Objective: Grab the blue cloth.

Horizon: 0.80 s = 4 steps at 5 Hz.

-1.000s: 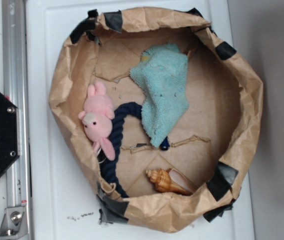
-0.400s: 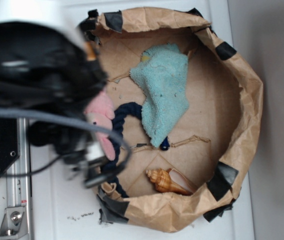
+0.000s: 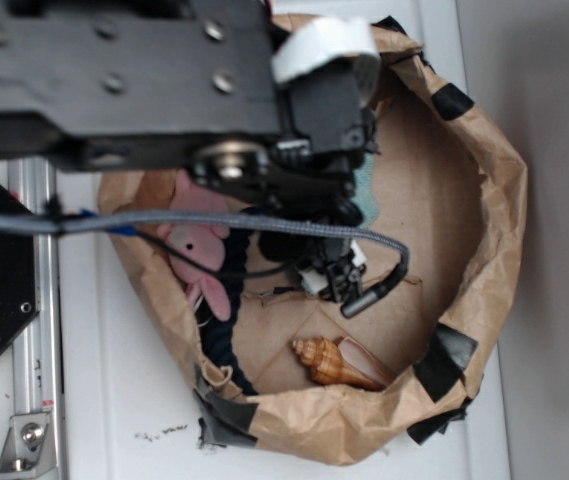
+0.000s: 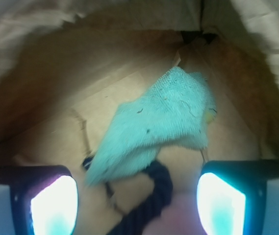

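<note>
Brown paper basket (image 3: 494,200) on white worktop (image 3: 114,400) holds all items.

Exterior view: arm and wrist assy cover the basket's left and centre. Blue cloth (image 3: 366,195) mostly hidden; only a thin teal sliver shows beside the wrist housing, approx. mid-basket. Pink bunny (image 3: 199,255) lies by the left wall, navy rope (image 3: 226,352) runs below it toward the near-left wall, shell (image 3: 336,363) sits near the bottom edge. Gripper itself partly visible below the wrist housing in this view.

Wrist view: blue cloth (image 4: 154,125) lies dead ahead of the gripper (image 4: 139,200), between the two finger lines, spread on the basket floor. Long axis runs diagonally, near-left corner to far-right corner, toward the far wall. Near-left corner drapes over the navy rope (image 4: 151,196), which sits directly btwn the fingers (image 4: 53,203). Jaws stand wide apart, nothing held.

Judgement: cloth is fwd of the fingertips, so the coming move is advance and descend; a grab too near the tips risks taking rope w/ cloth.
</note>
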### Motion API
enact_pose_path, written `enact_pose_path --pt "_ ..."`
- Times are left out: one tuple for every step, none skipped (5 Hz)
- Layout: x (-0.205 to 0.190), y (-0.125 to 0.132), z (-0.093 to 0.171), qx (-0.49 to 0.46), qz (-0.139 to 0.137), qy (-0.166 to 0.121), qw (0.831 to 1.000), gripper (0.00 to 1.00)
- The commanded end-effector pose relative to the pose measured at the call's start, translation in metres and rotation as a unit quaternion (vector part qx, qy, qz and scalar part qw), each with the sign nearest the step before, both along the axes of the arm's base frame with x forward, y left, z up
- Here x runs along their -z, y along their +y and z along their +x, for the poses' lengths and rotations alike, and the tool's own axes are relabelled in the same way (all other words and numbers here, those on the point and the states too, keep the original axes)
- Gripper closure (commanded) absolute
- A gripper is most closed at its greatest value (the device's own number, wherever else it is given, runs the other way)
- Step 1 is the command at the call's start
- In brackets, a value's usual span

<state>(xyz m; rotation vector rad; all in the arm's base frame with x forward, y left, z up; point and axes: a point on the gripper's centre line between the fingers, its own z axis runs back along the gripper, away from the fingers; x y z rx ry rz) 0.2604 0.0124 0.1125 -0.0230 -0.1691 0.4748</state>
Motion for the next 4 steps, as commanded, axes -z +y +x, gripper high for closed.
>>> enact_pose_path --pt "0.048 0.014 0.013 0.012 0.017 0.004 1.000 0.00" --pt "0.062 0.017 0.024 0.058 0.012 -0.004 0.998 0.00" --pt "0.067 0.025 0.031 0.057 -0.003 -0.002 0.998 0.00" --pt "0.070 0.031 0.032 0.044 -0.009 0.001 0.999 0.17"
